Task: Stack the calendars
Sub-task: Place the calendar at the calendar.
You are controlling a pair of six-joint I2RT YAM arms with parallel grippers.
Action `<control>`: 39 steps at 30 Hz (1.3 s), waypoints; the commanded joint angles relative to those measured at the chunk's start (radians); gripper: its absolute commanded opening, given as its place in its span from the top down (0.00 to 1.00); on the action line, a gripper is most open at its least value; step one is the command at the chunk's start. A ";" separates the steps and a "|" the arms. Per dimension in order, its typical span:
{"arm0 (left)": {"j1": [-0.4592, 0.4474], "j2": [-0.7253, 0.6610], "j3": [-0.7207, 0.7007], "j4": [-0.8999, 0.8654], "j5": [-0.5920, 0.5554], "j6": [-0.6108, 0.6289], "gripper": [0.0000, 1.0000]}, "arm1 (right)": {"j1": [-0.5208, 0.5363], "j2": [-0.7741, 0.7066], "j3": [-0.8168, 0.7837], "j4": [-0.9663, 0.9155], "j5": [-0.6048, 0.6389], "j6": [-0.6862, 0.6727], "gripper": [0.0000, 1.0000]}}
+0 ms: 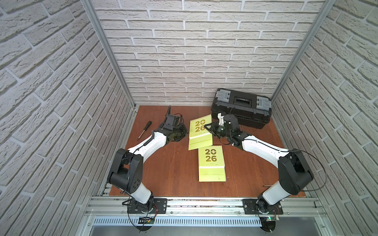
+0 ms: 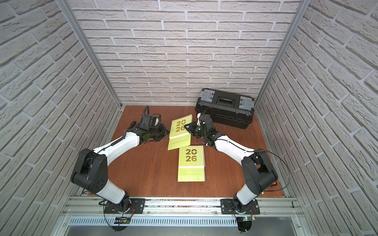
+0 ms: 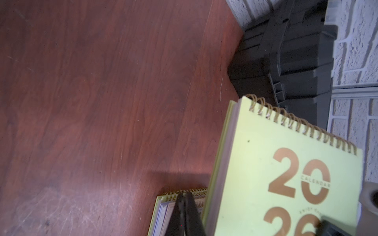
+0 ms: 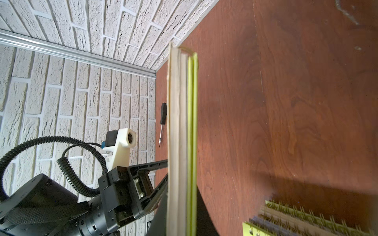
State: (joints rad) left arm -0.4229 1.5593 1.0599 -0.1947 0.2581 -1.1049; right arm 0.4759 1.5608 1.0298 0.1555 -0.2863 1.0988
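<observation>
A lime-green calendar with gold "2026" numerals hangs tilted above the table's back middle, and my right gripper is shut on its right edge. In the right wrist view this calendar shows edge-on, clamped between the right gripper jaws. A flat stack of calendars with a lime-green one on top lies in front of it; layered spiral bindings show on the stack. My left gripper is shut and empty, just left of the held calendar. The left gripper points towards the held calendar.
A black toolbox with grey latches stands at the back right against the wall, right behind the right wrist. A black-handled screwdriver lies at the left, near the left arm. Brick-pattern walls close in three sides of the brown table.
</observation>
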 commanded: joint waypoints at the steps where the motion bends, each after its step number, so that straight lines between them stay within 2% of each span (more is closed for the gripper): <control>1: -0.033 -0.063 -0.036 0.009 -0.075 -0.020 0.94 | 0.003 -0.114 -0.067 0.038 -0.011 -0.028 0.97; 10: -0.158 -0.155 -0.091 -0.014 -0.196 -0.043 0.94 | -0.008 -0.344 -0.253 -0.027 -0.043 -0.053 0.97; 15: -0.196 -0.197 -0.148 -0.004 -0.250 -0.071 0.94 | -0.022 -0.458 -0.340 -0.061 -0.053 -0.050 0.97; 31: -0.317 -0.210 -0.255 0.022 -0.354 -0.125 0.94 | -0.026 -0.656 -0.584 0.042 -0.120 0.013 0.97; 39: -0.355 -0.186 -0.279 0.069 -0.368 -0.156 0.94 | -0.025 -0.680 -0.672 0.163 -0.145 0.050 0.97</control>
State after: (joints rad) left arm -0.7639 1.3705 0.7895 -0.1791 -0.0765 -1.2396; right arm 0.4534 0.8989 0.3679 0.1646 -0.4030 1.1233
